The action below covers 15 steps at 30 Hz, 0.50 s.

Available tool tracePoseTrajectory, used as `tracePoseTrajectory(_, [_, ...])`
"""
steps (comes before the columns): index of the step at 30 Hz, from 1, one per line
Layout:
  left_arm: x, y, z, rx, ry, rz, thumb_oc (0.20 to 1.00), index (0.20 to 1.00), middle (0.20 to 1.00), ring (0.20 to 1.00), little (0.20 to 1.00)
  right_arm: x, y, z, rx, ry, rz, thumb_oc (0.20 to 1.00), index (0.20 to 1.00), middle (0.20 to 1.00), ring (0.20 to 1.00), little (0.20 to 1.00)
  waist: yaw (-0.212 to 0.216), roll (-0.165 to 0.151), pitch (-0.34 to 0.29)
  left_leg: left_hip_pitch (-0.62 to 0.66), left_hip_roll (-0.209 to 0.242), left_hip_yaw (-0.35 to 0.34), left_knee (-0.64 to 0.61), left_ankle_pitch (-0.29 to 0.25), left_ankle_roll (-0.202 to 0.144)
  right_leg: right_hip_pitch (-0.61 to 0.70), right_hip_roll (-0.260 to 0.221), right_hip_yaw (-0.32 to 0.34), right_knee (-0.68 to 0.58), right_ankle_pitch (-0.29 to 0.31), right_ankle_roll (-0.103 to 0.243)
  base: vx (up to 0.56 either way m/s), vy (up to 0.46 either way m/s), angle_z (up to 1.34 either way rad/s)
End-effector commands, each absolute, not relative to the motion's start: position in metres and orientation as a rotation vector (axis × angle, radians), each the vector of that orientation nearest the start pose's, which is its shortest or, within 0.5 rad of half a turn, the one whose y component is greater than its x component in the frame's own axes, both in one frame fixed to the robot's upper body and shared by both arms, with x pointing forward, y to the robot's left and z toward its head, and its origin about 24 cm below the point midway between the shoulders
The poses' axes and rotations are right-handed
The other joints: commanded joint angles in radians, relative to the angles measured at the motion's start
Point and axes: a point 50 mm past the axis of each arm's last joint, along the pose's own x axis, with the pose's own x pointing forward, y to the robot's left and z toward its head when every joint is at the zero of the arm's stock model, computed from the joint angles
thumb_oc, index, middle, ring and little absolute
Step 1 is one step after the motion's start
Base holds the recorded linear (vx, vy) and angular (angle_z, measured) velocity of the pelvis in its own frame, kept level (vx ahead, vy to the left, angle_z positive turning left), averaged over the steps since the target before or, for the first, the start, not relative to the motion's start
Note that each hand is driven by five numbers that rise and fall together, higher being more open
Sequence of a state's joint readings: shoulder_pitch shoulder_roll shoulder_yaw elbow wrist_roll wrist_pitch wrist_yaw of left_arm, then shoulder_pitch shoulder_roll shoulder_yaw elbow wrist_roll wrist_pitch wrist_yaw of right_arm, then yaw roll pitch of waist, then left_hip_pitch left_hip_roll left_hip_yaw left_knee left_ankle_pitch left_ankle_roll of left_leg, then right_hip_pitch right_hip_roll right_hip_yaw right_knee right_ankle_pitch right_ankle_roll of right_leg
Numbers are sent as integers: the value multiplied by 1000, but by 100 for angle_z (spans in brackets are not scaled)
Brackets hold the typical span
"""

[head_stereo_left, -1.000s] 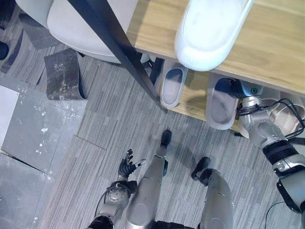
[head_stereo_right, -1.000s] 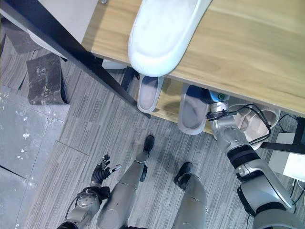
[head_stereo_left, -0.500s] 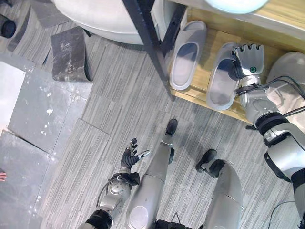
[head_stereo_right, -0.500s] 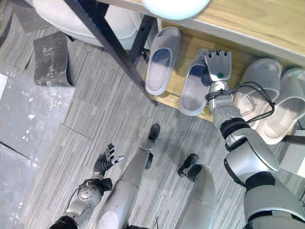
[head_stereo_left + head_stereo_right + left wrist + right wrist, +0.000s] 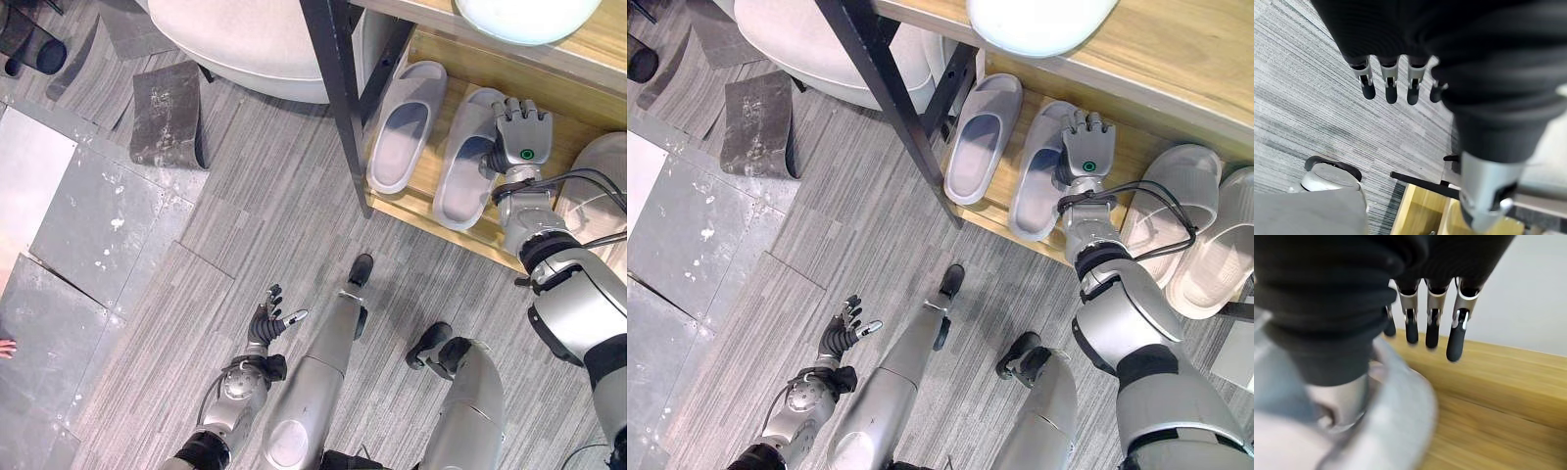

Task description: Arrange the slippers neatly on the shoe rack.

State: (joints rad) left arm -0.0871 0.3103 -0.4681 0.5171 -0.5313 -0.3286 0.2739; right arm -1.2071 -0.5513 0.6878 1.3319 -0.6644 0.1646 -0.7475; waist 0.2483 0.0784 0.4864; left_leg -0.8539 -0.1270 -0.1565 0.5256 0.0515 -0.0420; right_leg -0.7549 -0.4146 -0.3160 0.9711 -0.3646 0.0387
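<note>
The left hand (image 5: pixel 266 323) hangs low over the grey striped carpet floor (image 5: pixel 245 215), well clear of the wooden shoe rack (image 5: pixel 1097 59), its fingers loosely spread and holding nothing, much as it was a second ago. It looks idle.

At the left end of the rack's lower shelf, just inside the black metal leg (image 5: pixel 338 98), lies the first pale grey foam slipper (image 5: pixel 404 127), toe in towards the back and heel hanging slightly over the front edge. Right beside it lies the second pale grey foam slipper (image 5: pixel 468 157), nearly parallel to the first. Half a second ago this one sat with its heel further out past the front edge; now it lies deeper on the shelf and more in line with its partner, though the head camera has also shifted, so part of that change is only the view.

The right hand (image 5: pixel 1086 152) rests against the right side of the second slipper near its toe. In the right wrist view its fingers (image 5: pixel 1457 340) point straight towards the shelf's back wall, with the slipper's grey edge between thumb and fingers; I judge this a grasp being let go, not a push.

Further right on the same shelf lie two beige foam slippers (image 5: pixel 1190 230) side by side. The grey pair looks close to tidy; what remains is probably a small nudge to square the heels
</note>
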Motion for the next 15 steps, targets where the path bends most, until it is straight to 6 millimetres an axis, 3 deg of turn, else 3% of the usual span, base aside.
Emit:
tracePoseTrajectory(1, [231, 162, -41, -79, 240, 49, 1000, 1000, 1000, 1000, 1000, 399, -269, 245, -1722, -302, -823, 1000, 1000, 1000, 1000, 1000, -3, 21, -28, 2, 20, -13, 220, -247, 7, -9, 31, 82, -132, 71, 58, -21, 3, 3])
tracePoseTrajectory(6, [234, 161, -37, -82, 227, 51, 1000, 1000, 1000, 1000, 1000, 402, -255, 258, -1521, -405, -831, 1000, 1000, 1000, 1000, 1000, -16, 18, -17, -2, 24, -7, 214, -240, 7, -18, 37, 86, -138, 76, 57, 0, 0, 0])
tracePoseTrajectory(8, [234, 159, -40, -92, 241, 73, 1000, 1000, 1000, 1000, 1000, 400, -234, 261, -1142, -530, -827, 1000, 1000, 1000, 1000, 1000, -37, 16, -7, 4, 27, -4, 211, -240, 10, -15, 43, 88, -141, 75, 54, 0, 0, 0])
tracePoseTrajectory(9, [234, 160, -40, -90, 242, 73, 1000, 1000, 1000, 1000, 1000, 400, -234, 261, -1141, -528, -828, 1000, 1000, 1000, 1000, 1000, -35, 15, -8, 5, 27, -4, 211, -241, 10, -14, 43, 88, -141, 74, 54, 0, 0, 0])
tracePoseTrajectory(10, [232, 158, -42, -94, 253, 79, 1000, 1000, 1000, 1000, 1000, 398, -225, 262, -937, -568, -823, 1000, 1000, 1000, 1000, 1000, -44, 18, -4, 8, 28, -4, 213, -244, 12, -11, 43, 90, -141, 74, 54, 0, 0, 0])
tracePoseTrajectory(11, [232, 159, -42, -91, 254, 79, 1000, 1000, 1000, 1000, 1000, 398, -226, 261, -935, -565, -824, 1000, 1000, 1000, 1000, 1000, -42, 16, -5, 9, 28, -4, 214, -245, 12, -11, 42, 90, -140, 73, 54, 0, 0, 0])
tracePoseTrajectory(12, [229, 157, -47, -97, 279, 87, 1000, 1000, 1000, 1000, 1000, 395, -217, 255, -718, -588, -796, 1000, 1000, 1000, 1000, 1000, -54, 19, -2, 17, 28, -3, 211, -249, 14, -4, 44, 92, -144, 73, 56, 35, -3, -5])
tracePoseTrajectory(13, [227, 155, -50, -91, 292, 85, 1000, 1000, 1000, 1000, 1000, 388, -206, 254, -382, -634, -784, 1000, 1000, 1000, 1000, 1000, -62, 20, 3, 21, 33, -1, 205, -252, 14, 3, 46, 89, -155, 76, 60, 35, -3, -3])
tracePoseTrajectory(15, [226, 155, -51, -86, 299, 81, 1000, 1000, 1000, 1000, 1000, 387, -209, 249, -320, -615, -796, 1000, 1000, 1000, 1000, 1000, -61, 20, 3, 23, 34, -1, 201, -250, 14, 4, 47, 88, -159, 75, 61, 21, -14, -7])
